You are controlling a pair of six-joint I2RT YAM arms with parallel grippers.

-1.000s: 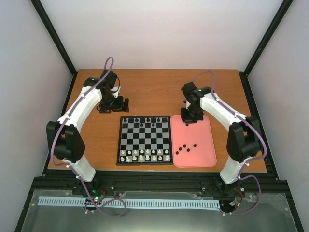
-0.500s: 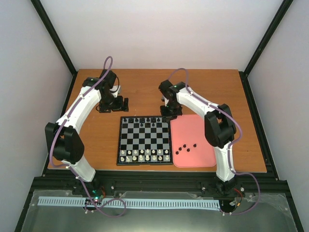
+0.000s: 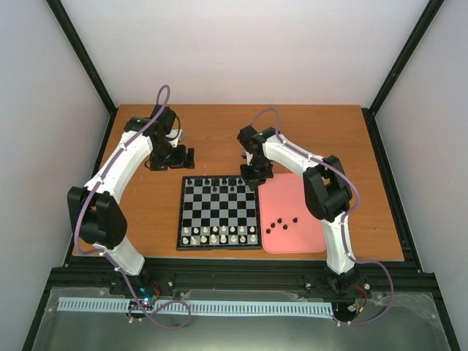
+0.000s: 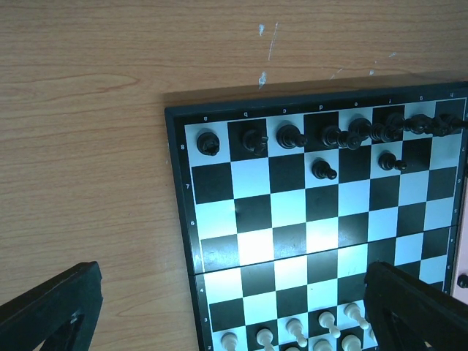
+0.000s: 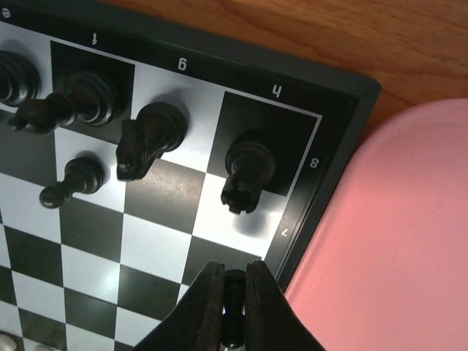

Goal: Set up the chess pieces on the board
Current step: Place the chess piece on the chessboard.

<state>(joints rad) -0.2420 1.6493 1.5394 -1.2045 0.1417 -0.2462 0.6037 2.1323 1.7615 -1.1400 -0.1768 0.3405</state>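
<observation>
The board [image 3: 219, 212] lies mid-table, with black chess pieces [image 3: 219, 181] along its far row and white pieces along its near rows. My right gripper [image 5: 234, 276] hangs over the board's far right corner [image 3: 252, 178], shut on a small black pawn [image 5: 234, 296] above the seventh row at the right edge. Just ahead of it stand a black rook [image 5: 247, 172], a knight [image 5: 150, 139] and a pawn [image 5: 73, 179]. My left gripper [image 3: 174, 157] is open, its fingers [image 4: 51, 311] wide apart above the board's left part [image 4: 256, 241], holding nothing.
A pink tray [image 3: 300, 197] lies right of the board with several loose black pieces [image 3: 281, 221] on it; its rim [image 5: 395, 219] sits close beside my right fingers. White pieces [image 4: 322, 329] fill the board's near rows. Bare wooden table [image 4: 88, 146] lies left of the board.
My right arm has swung left from over the pink tray to the board's far right corner, still shut on the pawn. The left arm has not moved.
</observation>
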